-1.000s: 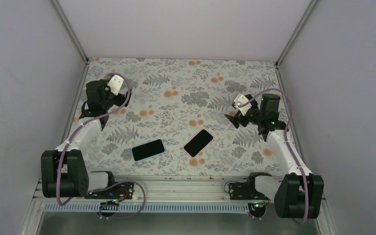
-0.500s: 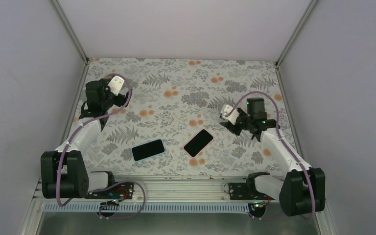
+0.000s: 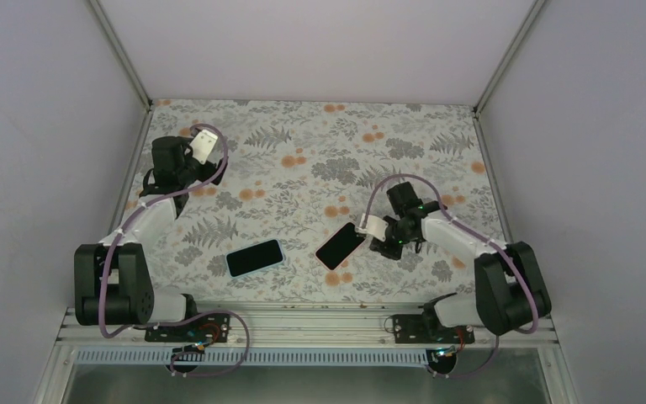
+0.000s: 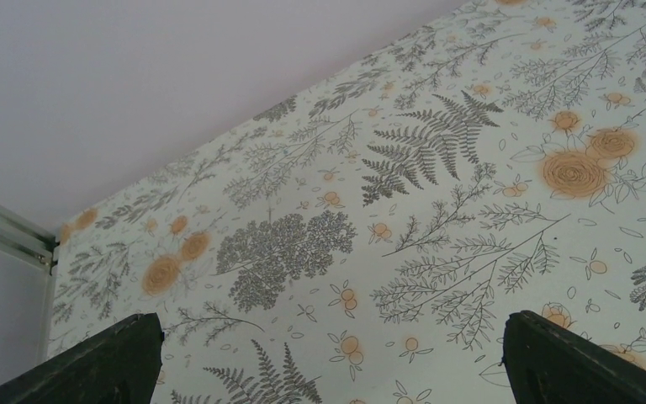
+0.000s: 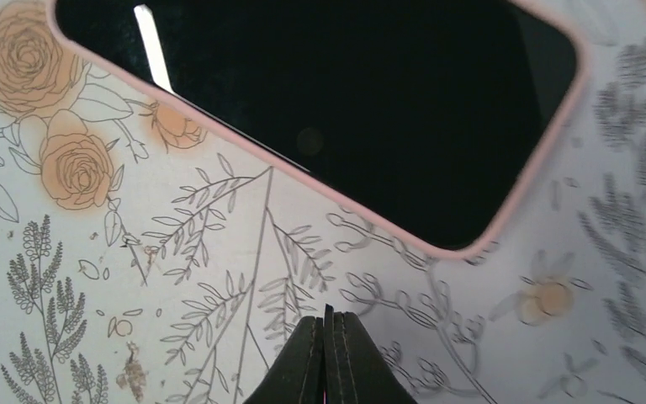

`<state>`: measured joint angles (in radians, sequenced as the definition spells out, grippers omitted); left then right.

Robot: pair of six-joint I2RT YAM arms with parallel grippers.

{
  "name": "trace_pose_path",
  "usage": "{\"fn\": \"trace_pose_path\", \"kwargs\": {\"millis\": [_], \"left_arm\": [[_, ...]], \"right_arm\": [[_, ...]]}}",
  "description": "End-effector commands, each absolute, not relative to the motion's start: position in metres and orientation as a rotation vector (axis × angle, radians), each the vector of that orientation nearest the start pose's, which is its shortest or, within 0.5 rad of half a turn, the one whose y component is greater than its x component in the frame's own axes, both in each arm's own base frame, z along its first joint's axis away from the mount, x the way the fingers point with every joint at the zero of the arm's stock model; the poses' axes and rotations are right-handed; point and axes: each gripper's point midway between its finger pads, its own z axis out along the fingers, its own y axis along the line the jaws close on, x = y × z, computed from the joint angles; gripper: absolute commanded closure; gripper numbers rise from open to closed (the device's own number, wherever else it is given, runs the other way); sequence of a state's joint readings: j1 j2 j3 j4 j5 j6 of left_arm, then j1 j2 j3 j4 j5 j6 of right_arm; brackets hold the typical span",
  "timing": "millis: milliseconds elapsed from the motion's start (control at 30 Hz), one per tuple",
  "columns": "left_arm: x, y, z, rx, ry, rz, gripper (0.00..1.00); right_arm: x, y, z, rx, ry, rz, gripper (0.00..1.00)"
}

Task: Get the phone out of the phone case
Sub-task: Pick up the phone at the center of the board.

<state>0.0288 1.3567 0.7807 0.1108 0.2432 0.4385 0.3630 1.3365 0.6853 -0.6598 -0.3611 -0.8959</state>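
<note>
A black phone (image 3: 341,245) in a pink phone case (image 5: 362,217) lies face up near the middle of the table. In the right wrist view the phone's screen (image 5: 320,101) fills the top. My right gripper (image 5: 328,313) is shut with nothing between its fingers. It sits low over the cloth, just short of the case's long edge near a rounded corner. From above, the right gripper (image 3: 373,239) is right beside the phone's far end. My left gripper (image 4: 330,318) is open and empty, hovering at the far left (image 3: 206,175).
A second black phone (image 3: 254,257) in a light blue case lies left of the pink one. The floral cloth (image 3: 303,160) covers the table. Pale walls close in the left, back and right sides, and a metal rail (image 3: 303,324) runs along the near edge.
My right arm has swung down and left from the right side to the pink-cased phone, and its jaws have shut. The left arm has barely moved.
</note>
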Motion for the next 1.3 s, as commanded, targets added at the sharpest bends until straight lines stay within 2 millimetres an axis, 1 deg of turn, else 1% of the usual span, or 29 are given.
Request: {"fn": "trace_pose_path", "kwargs": {"millis": [0,233,367,500,700,867,933,1000,1067,1167,1267], "left_arm": [[0.422,-0.027,0.190,0.572,1.926,0.074,0.00],[0.422,-0.026,0.184,0.578,1.936,0.077,0.00],[0.422,-0.027,0.182,0.584,1.940,0.072,0.00],[0.421,-0.027,0.181,0.590,1.940,0.075,0.00],[0.420,-0.027,0.180,0.595,1.941,0.079,0.00],[0.420,-0.026,0.179,0.594,1.942,0.083,0.00],[0.419,-0.026,0.178,0.594,1.943,0.084,0.00],[0.419,-0.026,0.179,0.594,1.941,0.086,0.00],[0.419,-0.025,0.180,0.593,1.940,0.089,0.00],[0.419,-0.024,0.181,0.596,1.938,0.098,0.00],[0.418,-0.023,0.182,0.598,1.936,0.107,0.00]], "right_arm": [[0.203,0.148,0.026,-1.724,2.261,0.391,0.97],[0.206,0.158,0.016,-1.749,2.267,0.405,0.97],[0.203,0.162,0.009,-1.774,2.284,0.423,0.97],[0.190,0.171,0.006,-1.839,2.267,0.468,0.97],[0.162,0.189,0.003,-1.983,2.247,0.539,0.97],[0.147,0.216,0.006,-2.075,2.174,0.612,0.97],[0.148,0.227,0.007,-2.088,2.148,0.626,0.97],[0.153,0.238,0.008,-2.087,2.124,0.626,0.97],[0.158,0.246,0.002,-2.093,2.125,0.633,0.97],[0.169,0.258,0.001,-2.083,2.102,0.622,0.96],[0.183,0.266,0.002,-2.057,2.082,0.573,0.96]]}}
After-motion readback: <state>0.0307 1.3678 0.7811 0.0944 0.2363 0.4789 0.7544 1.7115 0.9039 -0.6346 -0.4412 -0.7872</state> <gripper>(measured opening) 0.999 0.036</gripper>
